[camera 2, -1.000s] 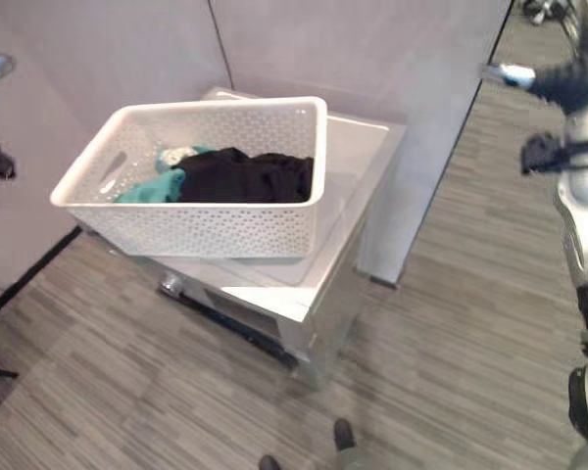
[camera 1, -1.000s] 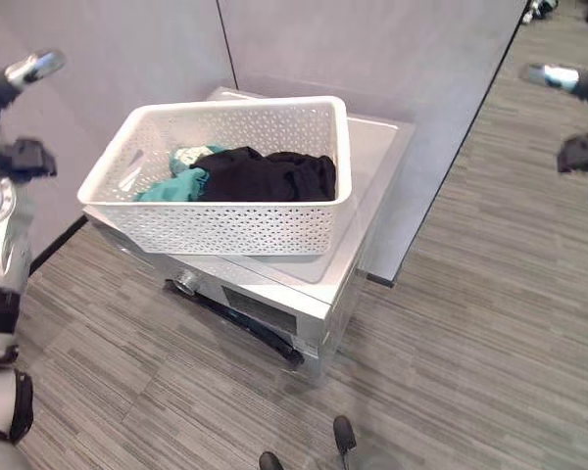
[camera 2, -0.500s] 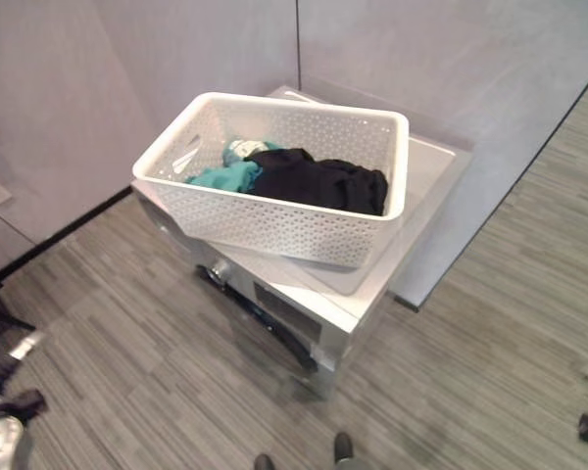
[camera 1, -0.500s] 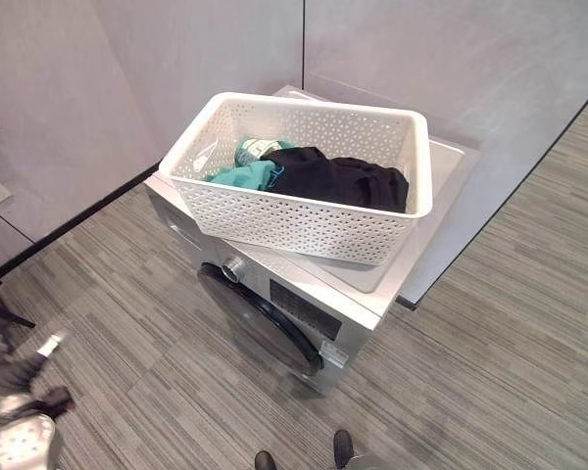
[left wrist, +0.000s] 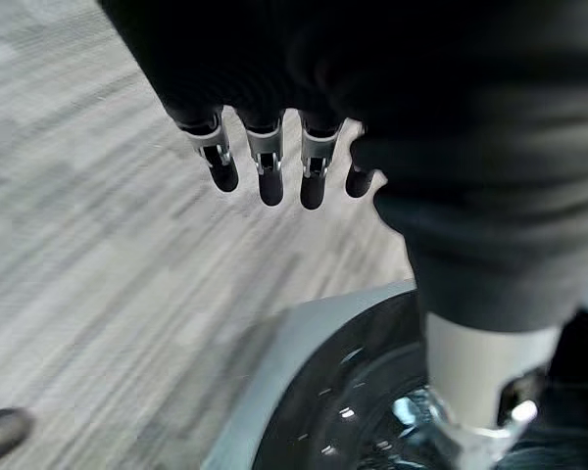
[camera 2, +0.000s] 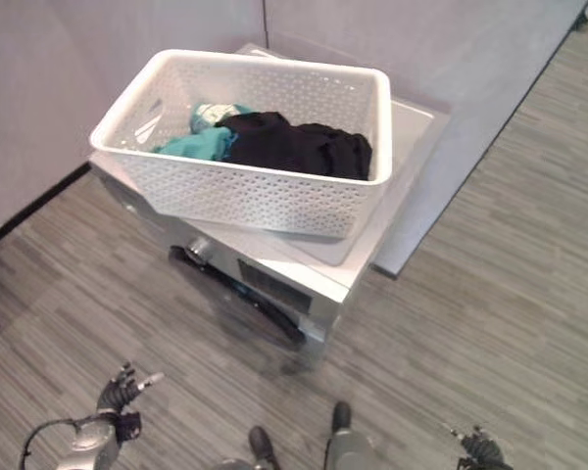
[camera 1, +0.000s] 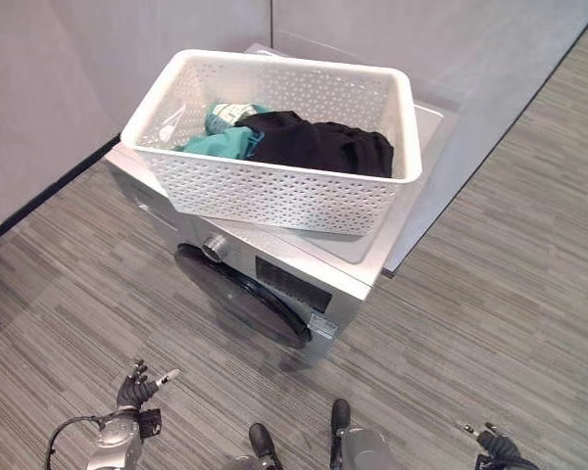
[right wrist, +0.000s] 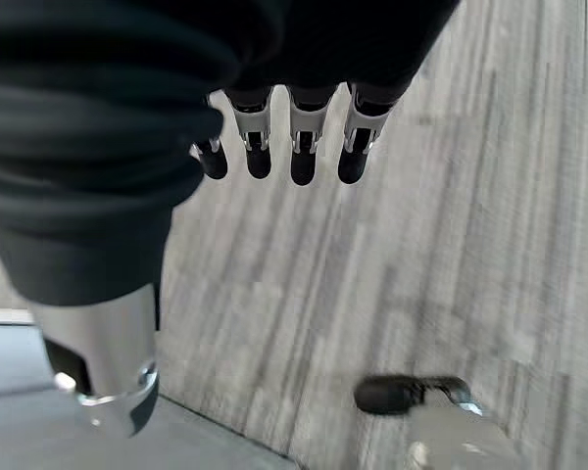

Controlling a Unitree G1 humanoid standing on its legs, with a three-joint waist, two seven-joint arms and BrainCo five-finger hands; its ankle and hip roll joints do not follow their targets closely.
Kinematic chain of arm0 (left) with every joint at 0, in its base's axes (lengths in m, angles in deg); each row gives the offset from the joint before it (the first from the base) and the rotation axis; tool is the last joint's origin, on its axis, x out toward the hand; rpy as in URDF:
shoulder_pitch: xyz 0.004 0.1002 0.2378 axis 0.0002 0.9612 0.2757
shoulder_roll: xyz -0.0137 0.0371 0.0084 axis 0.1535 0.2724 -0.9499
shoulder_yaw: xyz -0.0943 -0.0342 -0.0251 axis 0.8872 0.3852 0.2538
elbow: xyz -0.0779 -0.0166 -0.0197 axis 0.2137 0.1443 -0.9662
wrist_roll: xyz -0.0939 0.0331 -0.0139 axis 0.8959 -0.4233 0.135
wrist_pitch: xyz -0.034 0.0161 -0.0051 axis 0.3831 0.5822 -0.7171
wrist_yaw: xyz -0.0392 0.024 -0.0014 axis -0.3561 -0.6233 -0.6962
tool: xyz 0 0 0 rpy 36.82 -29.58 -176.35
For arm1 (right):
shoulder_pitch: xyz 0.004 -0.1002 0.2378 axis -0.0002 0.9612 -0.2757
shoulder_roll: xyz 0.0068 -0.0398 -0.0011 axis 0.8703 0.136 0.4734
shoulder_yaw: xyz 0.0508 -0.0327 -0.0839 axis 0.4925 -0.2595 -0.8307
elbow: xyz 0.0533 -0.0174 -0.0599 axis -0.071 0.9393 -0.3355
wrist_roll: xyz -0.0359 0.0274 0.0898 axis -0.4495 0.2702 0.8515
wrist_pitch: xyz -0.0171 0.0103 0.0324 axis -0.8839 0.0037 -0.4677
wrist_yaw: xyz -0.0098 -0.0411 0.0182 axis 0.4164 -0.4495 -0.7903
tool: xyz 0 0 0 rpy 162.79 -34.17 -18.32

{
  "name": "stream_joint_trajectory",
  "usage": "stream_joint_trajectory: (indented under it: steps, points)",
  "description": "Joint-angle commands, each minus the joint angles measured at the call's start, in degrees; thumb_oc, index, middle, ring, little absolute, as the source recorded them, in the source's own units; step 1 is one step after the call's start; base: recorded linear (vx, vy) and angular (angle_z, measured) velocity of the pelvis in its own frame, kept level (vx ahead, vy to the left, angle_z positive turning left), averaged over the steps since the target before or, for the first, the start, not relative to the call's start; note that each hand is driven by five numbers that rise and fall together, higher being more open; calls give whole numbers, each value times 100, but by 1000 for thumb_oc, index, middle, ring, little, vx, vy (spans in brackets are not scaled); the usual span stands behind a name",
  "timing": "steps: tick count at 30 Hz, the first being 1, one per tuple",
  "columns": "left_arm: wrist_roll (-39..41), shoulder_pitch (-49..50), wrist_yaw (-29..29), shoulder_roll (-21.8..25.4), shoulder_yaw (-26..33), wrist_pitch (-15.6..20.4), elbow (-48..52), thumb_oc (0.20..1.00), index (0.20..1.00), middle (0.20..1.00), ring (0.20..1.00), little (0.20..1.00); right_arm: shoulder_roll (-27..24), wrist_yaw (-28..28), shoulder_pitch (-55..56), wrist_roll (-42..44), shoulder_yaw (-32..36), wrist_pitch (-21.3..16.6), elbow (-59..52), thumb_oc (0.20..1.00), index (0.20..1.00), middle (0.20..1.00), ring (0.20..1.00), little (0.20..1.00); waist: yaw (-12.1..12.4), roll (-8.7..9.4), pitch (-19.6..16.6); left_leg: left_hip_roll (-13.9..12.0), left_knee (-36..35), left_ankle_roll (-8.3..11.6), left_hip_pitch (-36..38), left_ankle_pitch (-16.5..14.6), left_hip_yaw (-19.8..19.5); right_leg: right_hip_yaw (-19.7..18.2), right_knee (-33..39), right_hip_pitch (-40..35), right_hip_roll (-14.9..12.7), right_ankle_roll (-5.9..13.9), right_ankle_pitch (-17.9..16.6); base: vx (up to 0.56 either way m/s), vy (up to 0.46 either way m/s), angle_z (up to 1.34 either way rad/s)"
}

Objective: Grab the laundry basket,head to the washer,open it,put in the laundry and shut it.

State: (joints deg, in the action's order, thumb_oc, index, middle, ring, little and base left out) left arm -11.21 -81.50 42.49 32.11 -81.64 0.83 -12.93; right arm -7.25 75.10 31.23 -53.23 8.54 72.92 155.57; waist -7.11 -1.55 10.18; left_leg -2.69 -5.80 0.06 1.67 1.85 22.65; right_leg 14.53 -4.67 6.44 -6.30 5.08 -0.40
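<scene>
Basket (camera 1: pixel 274 186) w/ laundry (camera 1: pixel 314 147) sits on washer (camera 1: pixel 304 284), door closed, well ahead of both hands. Left hand (camera 1: pixel 137 390) and right hand (camera 1: pixel 490 443) well above floor, fingers (left wrist: pixel 267 166) relaxed, holding nothing.

You are looking at a floor (camera 1: pixel 490 294) of grey strips with thin light and dark lines — it runs out on every side. Behind stand plain grey walls (camera 1: pixel 69 88) with a dark strip (camera 1: pixel 49 186) along the bottom. Two wall panels (camera 1: pixel 372 29) meet at a thin dark seam (camera 1: pixel 271 20).
</scene>
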Motion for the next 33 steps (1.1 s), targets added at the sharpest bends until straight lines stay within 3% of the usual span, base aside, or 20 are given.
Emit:
stream_joint_trajectory:
  steps: [1,4,6,9,11,14,15,16,17,18,20,23,24,25,26,28,30,31,32,33]
  points:
    - [11,-322,53,41,71,72,-346,1000,1000,1000,1000,1000,-256,44,-188,-110,-163,-71,302,1000,1000,1000,1000,1000,7,115,-375,264,229,7,-5,-244,-70,-338,32,-59,646,-131,272,164,-104,1]
    - [64,-454,97,-40,-84,72,-442,1000,1000,1000,1000,1000,-380,50,-286,-221,-311,-19,361,1000,1000,1000,1000,1000,65,201,-272,184,1574,133,-584,-328,-354,-432,241,-261,582,-226,216,40,-91,4]
    - [54,-599,75,-112,-219,59,-669,1000,1000,1000,1000,1000,-508,44,-463,-363,-513,21,370,1000,1000,1000,1000,1000,214,214,-161,224,2185,297,-1048,-116,-1042,-595,301,-361,572,-296,238,19,-13,0]
    - [62,-659,65,-117,-281,24,-815,1000,1000,1000,1000,1000,-556,-10,-431,-444,-485,72,320,1000,1000,1000,1000,1000,107,295,-236,-507,1899,295,-1187,-56,-787,-550,397,-490,292,-191,297,131,117,-38]
    - [22,-690,3,-67,-318,37,-1032,1000,1000,1000,1000,1000,-548,-38,-412,-541,-593,50,274,1000,1000,1000,1000,1000,146,288,-310,-789,1350,363,-1120,221,-1134,-670,426,-573,199,-124,387,172,214,-4]
    - [67,-784,-13,10,-363,-10,-1315,1000,1000,1000,1000,1000,-562,-35,-391,-692,-751,85,230,1000,1000,1000,1000,1000,95,145,-314,-1379,823,688,-1121,876,-1454,-842,350,-623,77,-20,478,182,310,-22]
    - [33,-794,-21,-7,-387,-38,-1381,1000,1000,1000,1000,1000,-580,-27,-378,-766,-803,102,246,1000,1000,1000,1000,1000,137,101,-304,-1385,825,727,-1127,993,-1620,-870,331,-667,26,18,462,252,448,-38]
    - [46,-711,25,2,-347,-65,-1493,1000,1000,1000,1000,1000,-579,34,-417,-925,-884,143,334,1000,1000,1000,1000,1000,156,74,-340,-1062,1093,722,-953,436,-1975,-1060,222,-636,-144,116,414,302,675,-78]
    - [-89,-731,70,13,-434,-83,-1527,1000,1000,1000,1000,1000,-581,76,-406,-1035,-829,203,313,1000,1000,1000,1000,1000,142,89,-386,-744,1349,643,-1050,21,-1897,-1079,180,-671,-448,267,349,258,665,-89]
    - [-107,-717,94,23,-428,-83,-1503,1000,1000,1000,1000,1000,-598,94,-391,-1089,-804,203,351,1000,1000,1000,1000,1000,149,117,-384,-639,1453,591,-1080,-130,-1900,-1097,146,-639,-559,318,285,156,553,-60]
    - [-215,-743,79,126,-430,-82,-1540,1000,1000,1000,1000,1000,-595,110,-404,-1128,-762,214,366,1000,1000,1000,1000,1000,171,183,-363,-430,1648,491,-1187,-304,-1775,-1145,111,-553,-775,423,-32,28,350,17]
    - [-268,-753,94,273,-292,-89,-1634,1000,1000,1000,1000,1000,-657,165,-484,-1186,-726,242,305,1000,1000,1000,1000,1000,253,265,-362,-122,1736,315,-1382,-504,-1558,-907,171,-313,-1263,583,-860,-25,316,9]
    - [-268,-753,94,273,-291,-89,-1634,1000,1000,1000,1000,1000,-657,165,-484,-1186,-726,243,305,1000,1000,1000,1000,1000,255,267,-364,-119,1735,312,-1382,-505,-1553,-910,177,-313,-1267,586,-864,-67,317,-14]
    - [-114,-731,88,392,-55,-91,-1690,1000,1000,1000,1000,1000,-621,190,-654,-1178,-818,256,243,1000,1000,1000,1000,1000,416,312,-304,-120,1633,252,-1365,-499,-1291,-145,167,-136,-1472,610,-1272,-87,334,-28]
    - [-10,-737,84,417,83,-95,-1686,1000,1000,1000,1000,1000,-571,205,-745,-1187,-905,248,207,1000,1000,1000,1000,1000,552,313,-255,-153,1570,256,-1300,-520,-1075,588,151,-168,-1495,613,-1202,-110,438,-55]
    - [2,-731,126,429,142,-131,-1678,1000,1000,1000,1000,1000,-561,238,-782,-1195,-963,251,186,1000,1000,1000,1000,1000,541,299,-240,-105,1413,211,-1238,-469,-1022,562,37,-103,-1278,542,-981,-45,263,-114]
    - [-74,-682,173,521,229,-148,-1720,1000,1000,1000,1000,1000,-544,310,-823,-1178,-1096,242,259,1000,1000,1000,1000,1000,542,259,-248,12,1052,106,-1070,-295,-876,222,-172,-118,-522,327,-213,-14,272,-48]
    - [-74,-680,174,522,231,-148,-1719,1000,1000,1000,1000,1000,-543,310,-824,-1177,-1098,241,260,1000,1000,1000,1000,1000,545,261,-242,12,1048,108,-1060,-295,-872,217,-180,-120,-523,326,-206,-24,209,16]
    - [-120,-627,216,608,294,-200,-1764,1000,1000,1000,1000,1000,-532,343,-842,-1233,-1232,228,322,1000,1000,1000,1000,1000,609,280,-302,109,819,61,-1034,-135,-776,135,-413,-227,126,151,309,-25,164,1]
    - [-146,-614,248,632,295,-220,-1792,1000,1000,1000,1000,1000,-519,351,-844,-1259,-1295,221,369,1000,1000,1000,1000,1000,628,332,-333,182,753,66,-1039,-69,-757,22,-419,-289,412,125,455,-24,164,-10]
